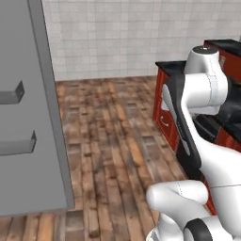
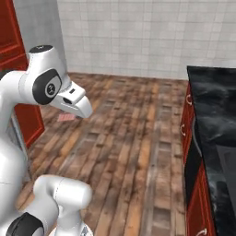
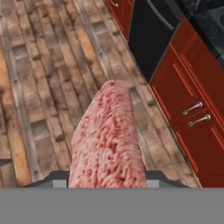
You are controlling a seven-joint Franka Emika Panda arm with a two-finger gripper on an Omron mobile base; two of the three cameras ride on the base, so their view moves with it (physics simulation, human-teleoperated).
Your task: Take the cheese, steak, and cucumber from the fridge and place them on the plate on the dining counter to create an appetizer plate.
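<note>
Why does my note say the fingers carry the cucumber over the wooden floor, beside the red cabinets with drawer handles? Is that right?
Not quite. The thing carried is the steak, a pinkish-red marbled slab, not the cucumber. The hand view shows it sticking out from the gripper, over the wooden floor beside the red cabinets with drawer handles. The rest stands.

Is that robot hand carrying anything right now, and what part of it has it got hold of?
Yes, the steak. The gripper holds it by its near end, at the bottom of the hand view; the rest sticks out over the wooden floor.
</note>
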